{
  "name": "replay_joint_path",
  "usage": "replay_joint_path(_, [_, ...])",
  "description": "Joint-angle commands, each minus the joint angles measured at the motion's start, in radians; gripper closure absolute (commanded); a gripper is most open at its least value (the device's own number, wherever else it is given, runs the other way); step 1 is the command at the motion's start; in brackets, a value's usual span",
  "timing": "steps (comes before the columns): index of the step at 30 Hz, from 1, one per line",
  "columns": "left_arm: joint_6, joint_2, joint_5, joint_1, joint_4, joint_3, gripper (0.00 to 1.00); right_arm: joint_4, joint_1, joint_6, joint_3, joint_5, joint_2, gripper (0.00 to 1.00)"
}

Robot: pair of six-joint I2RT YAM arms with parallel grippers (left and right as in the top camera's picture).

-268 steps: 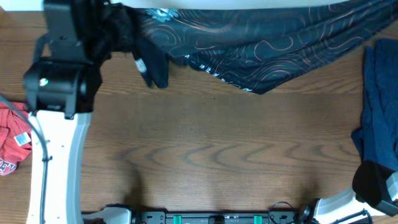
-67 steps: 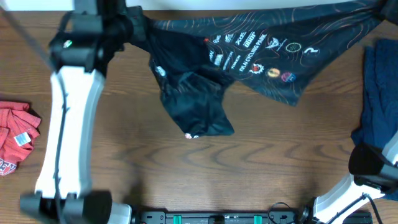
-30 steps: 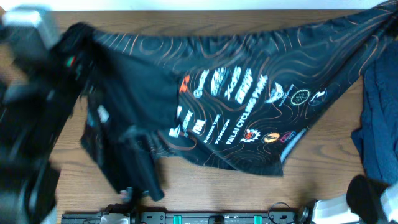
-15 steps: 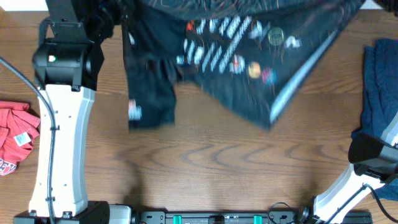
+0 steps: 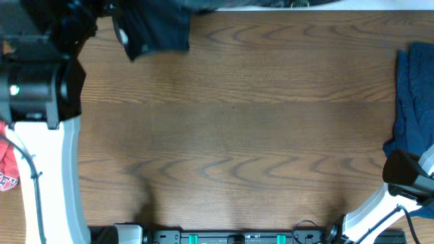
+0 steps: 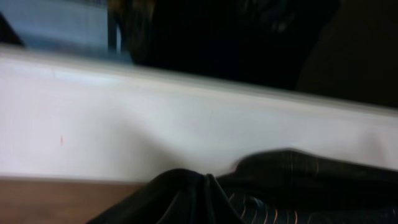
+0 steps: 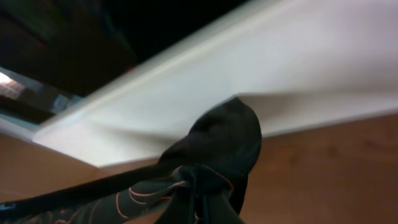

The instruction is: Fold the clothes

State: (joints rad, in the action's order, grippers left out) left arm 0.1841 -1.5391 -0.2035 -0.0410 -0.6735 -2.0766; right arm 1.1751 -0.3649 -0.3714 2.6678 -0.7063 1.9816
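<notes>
- From overhead you see only a small part of the soft black cycling jersey with thin orange contour lines (image 5: 154, 28). It shows as a dark, blurred flap hanging over the far left of the brown wooden bench (image 5: 230, 135), and the rest runs out past the top of the view.
- In your left wrist view the jersey (image 6: 261, 193) lies along the lower edge in rumpled black folds. Fine orange lines show on its right part, and a white band (image 6: 155, 118) runs behind it.
- In your right wrist view the jersey (image 7: 214, 155) rises as a rounded, bunched hump at bottom centre. A taut strip with orange lines runs off to the lower left.
- Your left gripper is pressed together. Cloth hides its fingers and bunches right where they sit, so it reads as pinching the jersey.
- Your right gripper is likewise pressed together, pinching the bunched hump.
- The white-and-black left arm (image 5: 41, 102) reaches toward the far edge, just beside the flap.
- A crumpled red shirt (image 5: 7, 169) lies at the left edge and a dark blue shirt (image 5: 415, 95) at the right edge. Both are well apart from the jersey.
</notes>
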Motion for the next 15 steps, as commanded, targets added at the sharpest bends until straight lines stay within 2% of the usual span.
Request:
replay_joint_path(1, [0.008,-0.101,-0.026,0.007,-0.054,-0.004,0.94,0.054,0.021,0.112,-0.076,0.088,0.016,0.99])
replay_joint_path(5, [0.008,-0.240,-0.151,0.007,-0.139,-0.003,0.94,0.084,0.064,0.198,-0.209,0.135,0.034,0.99])
replay_joint_path(9, [0.009,-0.389,-0.263,0.005,-0.184,-0.002,0.94,0.040,0.113,0.210,-0.374,0.220,0.042,0.99])
replay_joint_path(15, [0.012,-0.574,-0.321,-0.002,-0.251,-0.002,0.94,-0.050,0.168,0.209,-0.575,0.243,0.046,0.99])
